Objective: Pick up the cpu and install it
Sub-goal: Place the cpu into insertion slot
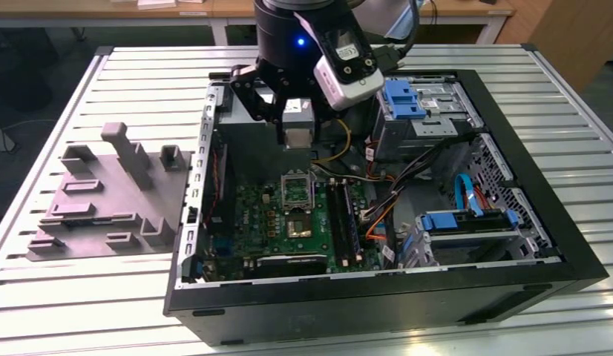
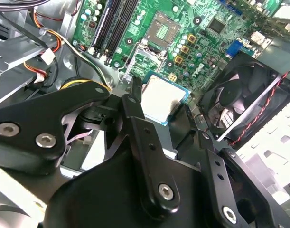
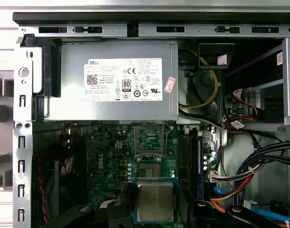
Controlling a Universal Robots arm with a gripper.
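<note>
Pinching the cpu (image 3: 155,201) by two opposite edges, the gripper (image 2: 160,110) has its fingers (image 2: 133,109) drawn in only to the chip's width. It carries the chip metal top up inside the open computer case (image 1: 386,304), clear of the motherboard (image 1: 267,222). In the exterior view the bare socket (image 1: 300,225) lies at 6 o'clock from the gripper, with its hinged load plate (image 1: 297,184) swung open between the two. I judge the hold to be the weak point: the pads bear on thin edges, so a small knock could tilt the chip or drop it onto the board. A descent slightly off square, or with the chip turned the wrong way round, would likely bend the socket's contacts. The open plate could also catch a finger or the chip's rim. Memory slots (image 1: 341,215) stand at 3 o'clock of the socket, with orange and black cables (image 1: 386,204) beyond them. The power supply (image 3: 118,80) is at 12 o'clock and the blue-tabbed drive cages (image 1: 404,100) at 2 o'clock. A rear fan (image 2: 239,99) sits near the socket. Outside the case, at 9 o'clock, a grey fixture (image 1: 108,200) rests on the slatted table (image 1: 574,148).
</note>
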